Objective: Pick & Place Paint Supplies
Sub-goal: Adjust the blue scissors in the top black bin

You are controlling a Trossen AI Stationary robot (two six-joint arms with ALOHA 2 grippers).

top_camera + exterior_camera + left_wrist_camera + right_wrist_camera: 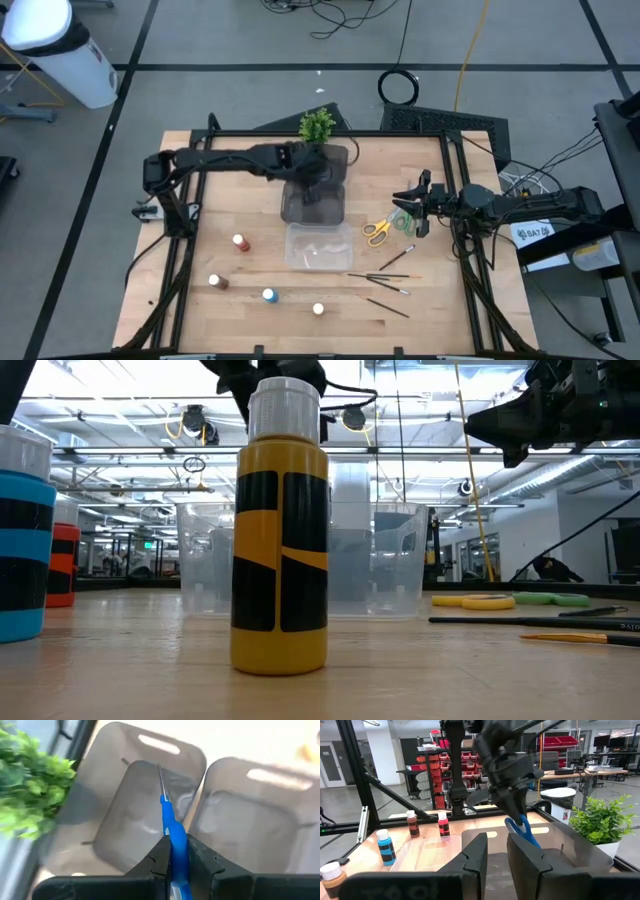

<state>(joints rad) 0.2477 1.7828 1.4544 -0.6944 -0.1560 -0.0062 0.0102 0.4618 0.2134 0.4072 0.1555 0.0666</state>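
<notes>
The left tool (172,862), clamped on the blue scissors (170,822) above the dark bin (315,198), could drop them inside (good aim); the right tool (412,205) waits, fingers slightly apart.

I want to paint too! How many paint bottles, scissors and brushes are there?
Paint bottles: 4 (red bottle, brown bottle, blue bottle, yellow bottle)
Scissors: 3 (yellow scissors, green scissors, blue scissors held in the left gripper)
Brushes: 4
Total: 11
The right gripper hovers slightly open near the green scissors.
</notes>
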